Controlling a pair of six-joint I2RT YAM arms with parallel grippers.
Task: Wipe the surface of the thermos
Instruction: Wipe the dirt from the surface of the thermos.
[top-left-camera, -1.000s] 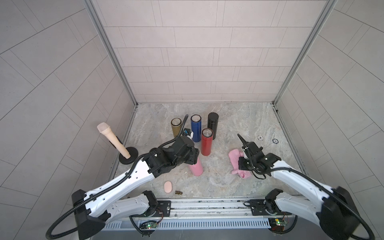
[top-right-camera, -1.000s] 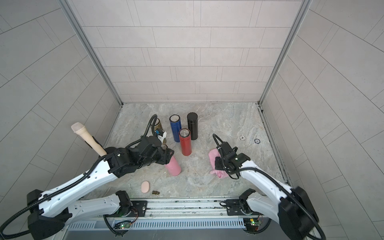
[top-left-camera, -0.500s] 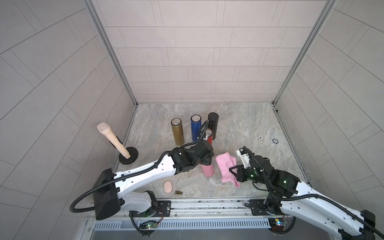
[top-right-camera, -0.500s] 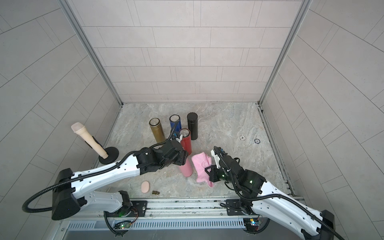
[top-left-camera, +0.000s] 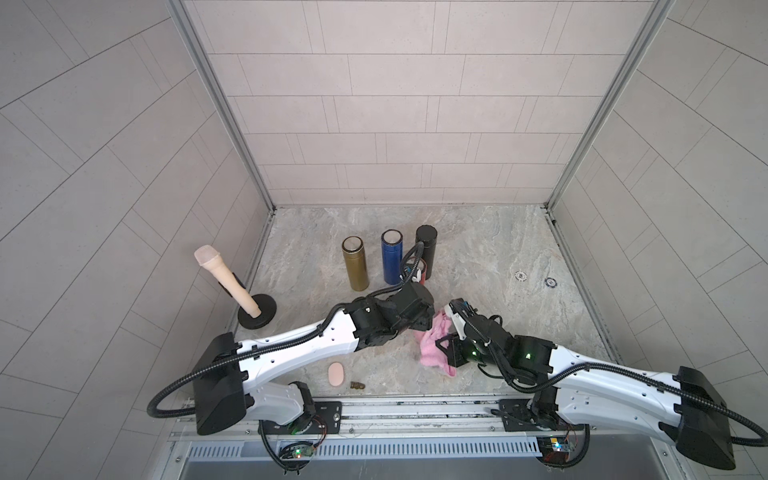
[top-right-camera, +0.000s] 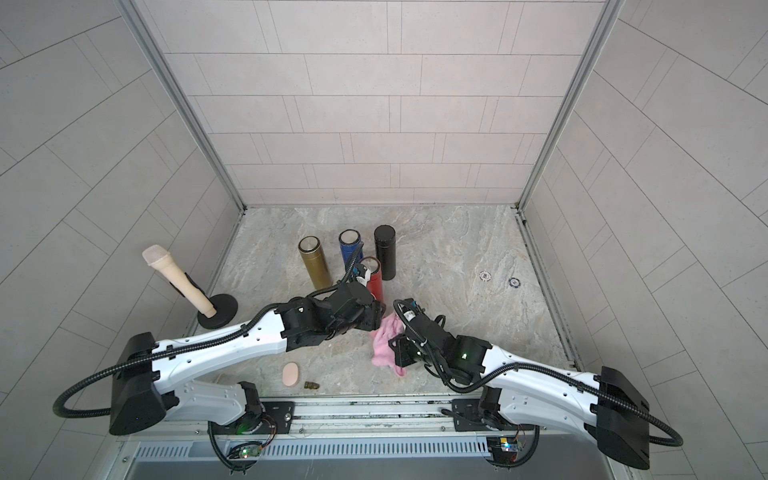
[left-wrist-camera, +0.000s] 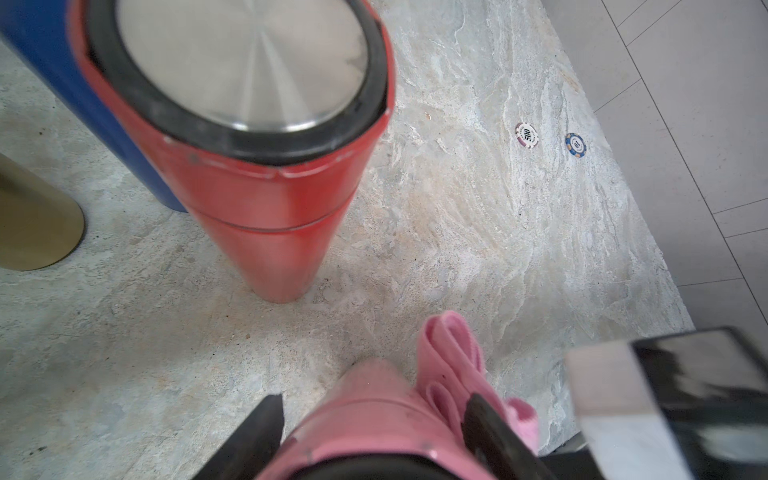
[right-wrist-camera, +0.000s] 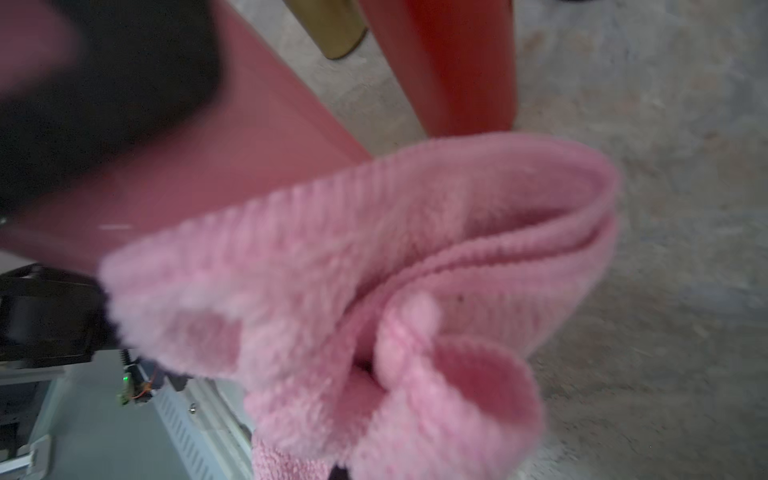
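At the far left of your table (top-left-camera: 478, 249) a mic (top-left-camera: 226, 286) leans in its round black stand (top-left-camera: 257, 316). Near the front edge lie a pink oval (top-left-camera: 336, 373) and, just beside it, a small brown bit (top-left-camera: 357, 385).

Further back a gold thermos (top-left-camera: 355, 264) and a blue thermos (top-left-camera: 392, 257) stand upright side by side.

Your left tool (top-left-camera: 417, 322) reaches in just in front of them. It is clamped on the pink thermos (left-wrist-camera: 365, 386), one finger on each side of the body near the cap end. In both top views the tool hides most of it. In the left wrist view its base points down at the table, but you cannot tell whether it touches.

The red thermos (top-right-camera: 374, 278) stands just behind the pink one, with the black thermos (top-left-camera: 426, 249) upright at its far side.

The cloth (top-left-camera: 434, 351) lies against the pink thermos's side, bunched and folded. Your right tool (top-left-camera: 444, 352) is pinched tight on it, and a loose end hangs toward the front.

Well off to the right two chips (top-left-camera: 519, 275) (top-left-camera: 550, 282) lie flat near the wall.
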